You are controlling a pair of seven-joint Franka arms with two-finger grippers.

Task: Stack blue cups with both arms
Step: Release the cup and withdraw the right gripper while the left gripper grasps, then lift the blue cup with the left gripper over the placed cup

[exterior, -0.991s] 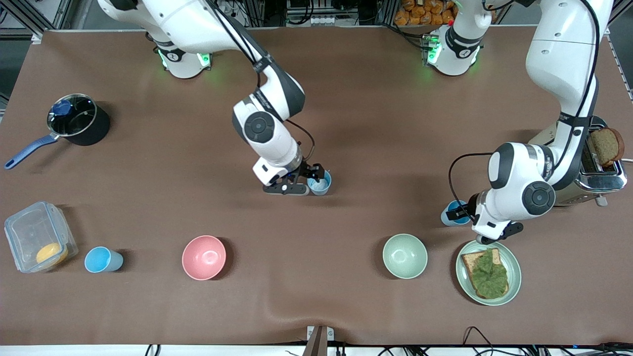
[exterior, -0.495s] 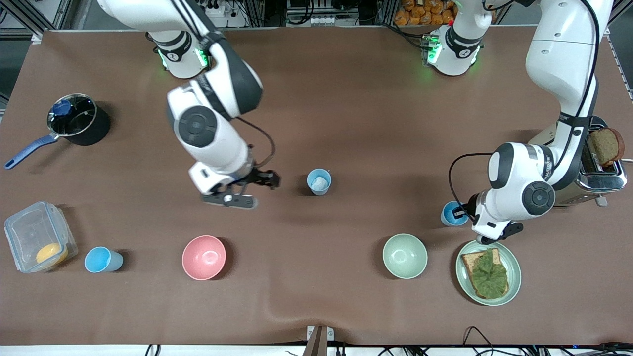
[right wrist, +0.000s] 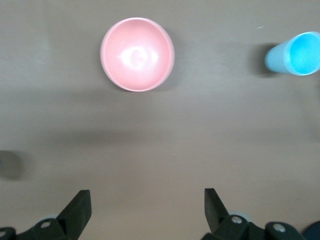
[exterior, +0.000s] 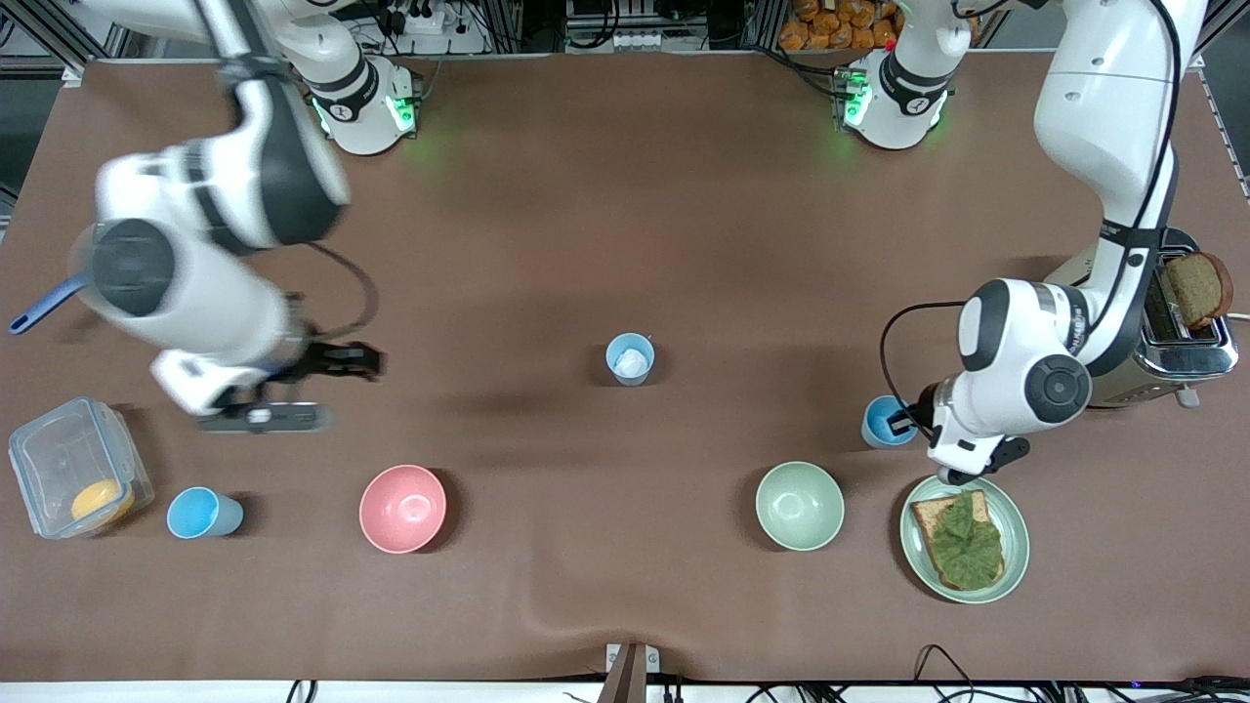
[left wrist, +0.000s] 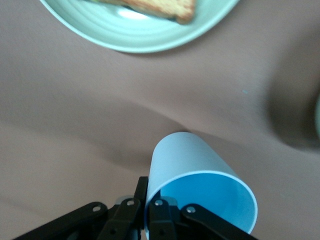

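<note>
A paler blue cup (exterior: 630,358) with a white patch inside stands alone mid-table. A second blue cup (exterior: 202,513) stands near the front edge beside the clear container; it also shows in the right wrist view (right wrist: 295,53). My left gripper (exterior: 906,422) is shut on the rim of a third blue cup (exterior: 884,422), one finger inside and one outside (left wrist: 150,210), holding that cup (left wrist: 195,170) tilted, low over the cloth by the toast plate. My right gripper (exterior: 356,363) is open and empty (right wrist: 147,210), over bare cloth above the pink bowl's side.
A pink bowl (exterior: 402,508) and a pale green bowl (exterior: 799,505) sit toward the front. A green plate (exterior: 1016,566) with toast and lettuce lies by the left gripper. A toaster (exterior: 1187,337), a clear container (exterior: 59,459) and a pot handle (exterior: 39,308) are at the table's ends.
My right gripper let go of the paler cup mid-table and swung away toward the right arm's end. My left gripper closed on its cup.
</note>
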